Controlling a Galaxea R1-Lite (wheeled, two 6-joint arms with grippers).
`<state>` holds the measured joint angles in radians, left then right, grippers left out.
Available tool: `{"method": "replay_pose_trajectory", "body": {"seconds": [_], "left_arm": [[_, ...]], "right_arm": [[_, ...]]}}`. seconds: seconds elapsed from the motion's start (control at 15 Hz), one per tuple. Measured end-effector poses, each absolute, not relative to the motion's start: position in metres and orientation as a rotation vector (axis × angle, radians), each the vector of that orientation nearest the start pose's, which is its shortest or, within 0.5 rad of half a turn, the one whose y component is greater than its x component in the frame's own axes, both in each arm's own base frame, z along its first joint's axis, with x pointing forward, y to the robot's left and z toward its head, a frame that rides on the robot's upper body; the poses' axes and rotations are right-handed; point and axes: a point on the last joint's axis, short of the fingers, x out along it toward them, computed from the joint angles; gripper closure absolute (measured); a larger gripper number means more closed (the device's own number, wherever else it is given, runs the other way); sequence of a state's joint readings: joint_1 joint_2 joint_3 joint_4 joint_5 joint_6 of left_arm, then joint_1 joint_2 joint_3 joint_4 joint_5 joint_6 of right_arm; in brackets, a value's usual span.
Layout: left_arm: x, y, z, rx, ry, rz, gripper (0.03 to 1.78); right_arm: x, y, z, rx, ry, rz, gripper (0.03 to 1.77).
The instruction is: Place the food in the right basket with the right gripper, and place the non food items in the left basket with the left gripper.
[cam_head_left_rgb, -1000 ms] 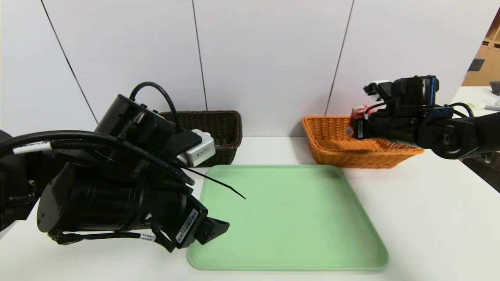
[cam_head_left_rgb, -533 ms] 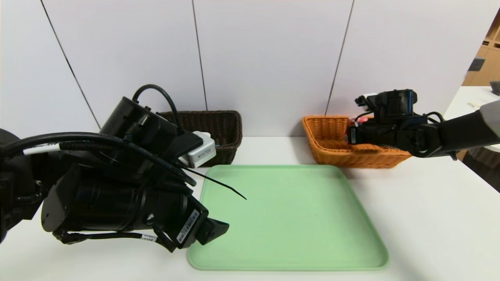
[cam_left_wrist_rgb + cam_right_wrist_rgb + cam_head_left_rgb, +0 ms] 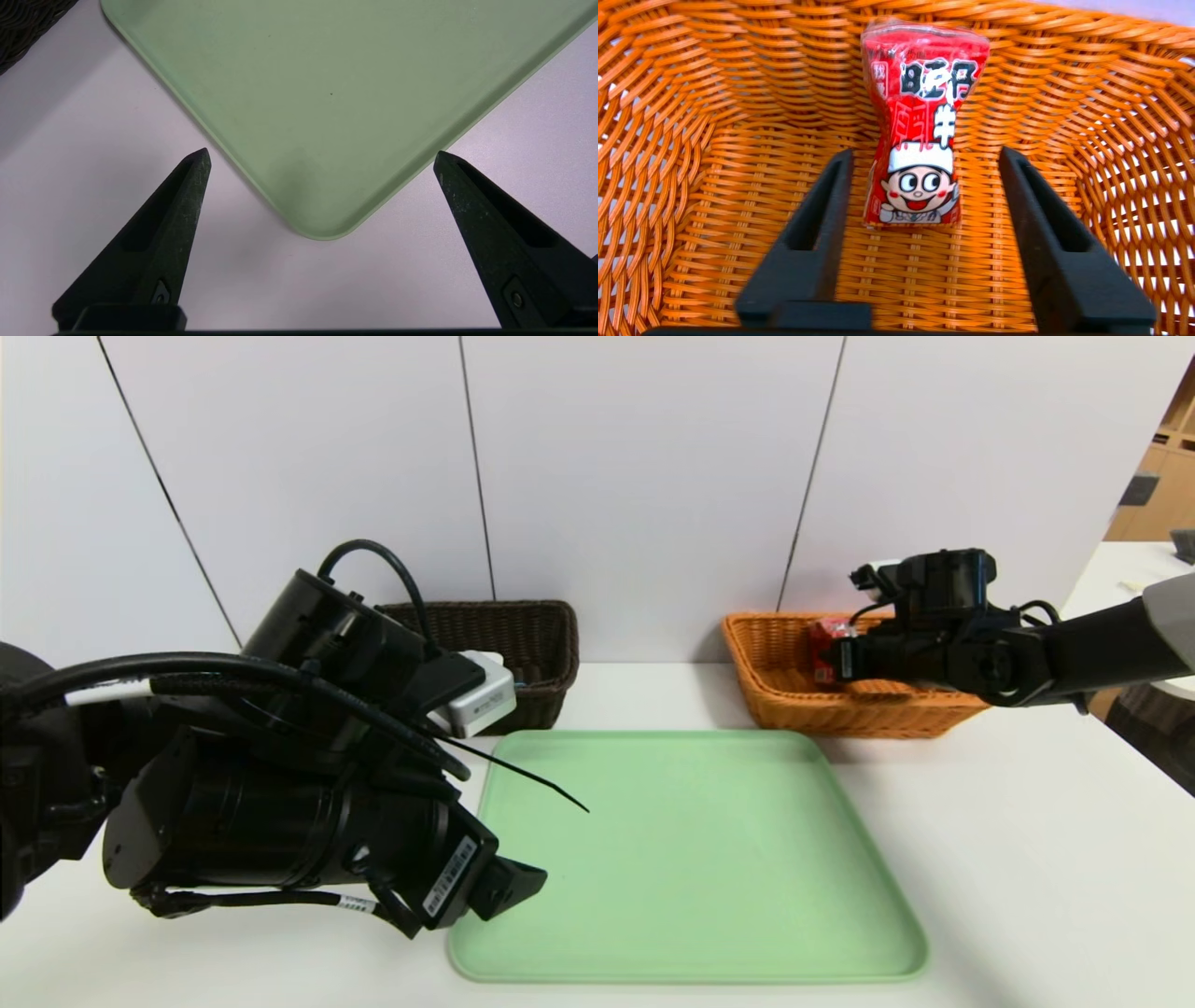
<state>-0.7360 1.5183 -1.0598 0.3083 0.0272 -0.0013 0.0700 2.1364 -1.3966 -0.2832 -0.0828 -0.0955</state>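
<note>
White table (image 3: 1008, 821), panelled wall (image 3: 644, 476) behind. Left gripper (image 3: 322, 151), wide open and empty, is above one green tray (image 3: 691, 859) corner; its arm hides part of one dark basket (image 3: 523, 616). Two baskets in total. Right gripper (image 3: 927, 154), open, holding nothing, is over orange basket (image 3: 840, 717); one red drink carton (image 3: 915, 140) is inside, between fingers.
</note>
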Motion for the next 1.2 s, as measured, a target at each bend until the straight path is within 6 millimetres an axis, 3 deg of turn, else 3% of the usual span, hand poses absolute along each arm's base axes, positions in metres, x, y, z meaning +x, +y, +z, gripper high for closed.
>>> {"method": "replay_pose_trajectory", "body": {"seconds": [0.27,0.6,0.87,1.2], "left_arm": [[0.186,-0.162,0.223,0.278,0.711,-0.656,0.12],[0.188,-0.132,0.248,0.201,0.623,-0.555,0.12],[0.175,-0.084,0.278,0.133,0.494,-0.374,0.12],[0.147,-0.043,0.297,0.084,0.376,-0.173,0.12]], "right_arm": [[0.421,0.03,0.167,-0.119,0.459,0.025,0.43],[0.376,0.031,0.225,-0.112,0.453,0.048,0.27],[0.311,0.03,0.26,-0.116,0.457,0.062,0.2],[0.213,0.022,0.266,-0.122,0.439,0.061,0.15]]}}
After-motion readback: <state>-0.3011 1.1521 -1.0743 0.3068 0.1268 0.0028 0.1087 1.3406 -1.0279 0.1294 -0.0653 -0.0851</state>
